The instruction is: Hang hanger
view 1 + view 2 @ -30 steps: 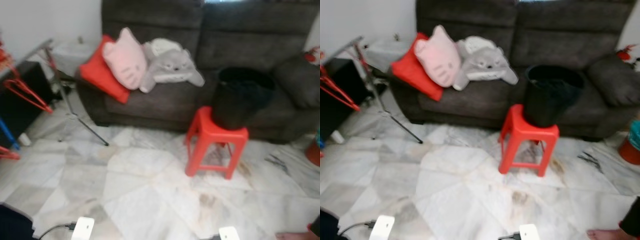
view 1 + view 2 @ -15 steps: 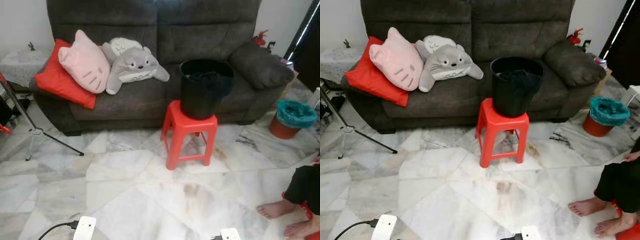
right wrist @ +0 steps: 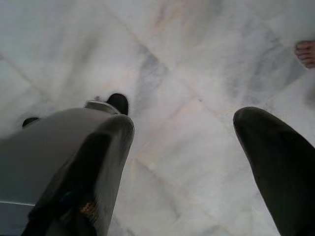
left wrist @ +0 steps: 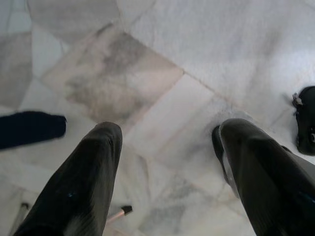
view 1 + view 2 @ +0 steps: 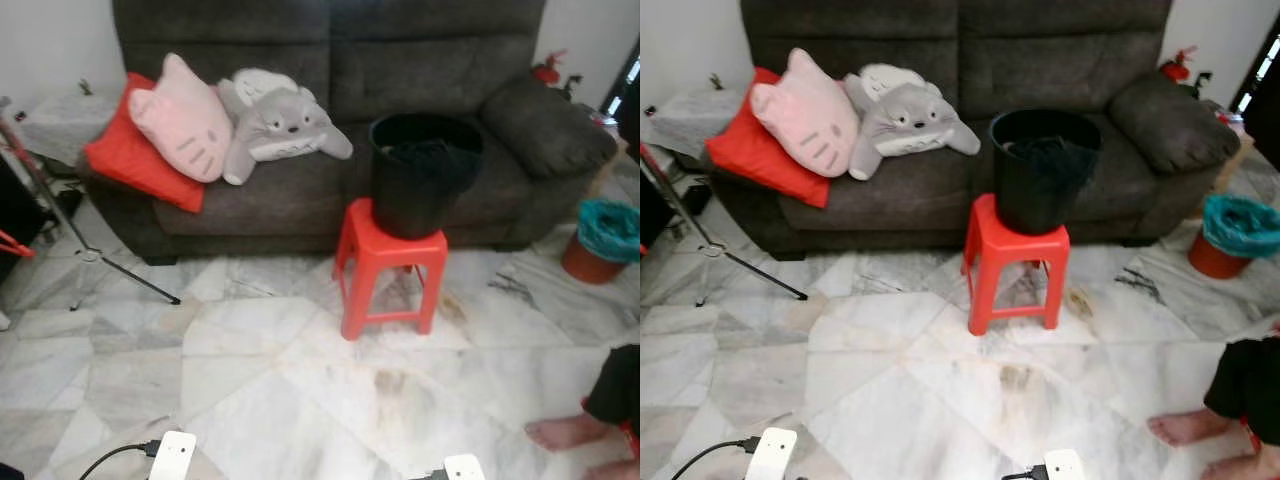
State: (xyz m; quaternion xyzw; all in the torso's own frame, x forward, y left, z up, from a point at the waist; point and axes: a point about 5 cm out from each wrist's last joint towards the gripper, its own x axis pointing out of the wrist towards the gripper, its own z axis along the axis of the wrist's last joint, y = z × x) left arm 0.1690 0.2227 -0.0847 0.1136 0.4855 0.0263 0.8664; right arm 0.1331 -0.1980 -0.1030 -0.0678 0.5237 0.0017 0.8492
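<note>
A piece of a red hanger [image 5: 12,243] pokes in at the far left edge, beside a thin metal stand [image 5: 58,205] with splayed legs. Both arms hang low over the marble floor. My left gripper [image 4: 167,130] is open in the left wrist view, with bare floor tiles between its black fingers [image 4: 93,167]. My right gripper [image 3: 184,120] is open too and holds nothing. A black bucket [image 5: 422,185] with dark cloth inside stands on a red plastic stool [image 5: 388,262] in front of the sofa.
A dark grey sofa [image 5: 300,210] spans the back, bearing a red cushion [image 5: 120,160], a pink cat cushion [image 5: 185,120] and a grey plush [image 5: 285,125]. A teal-lined red bin [image 5: 605,238] stands at the right. A person's bare foot [image 5: 562,432] rests at lower right.
The camera swung right from the blurred view of the hangers, then back slightly left. The sofa, stool and bucket have stayed put; the person's feet still lie near the right edge.
</note>
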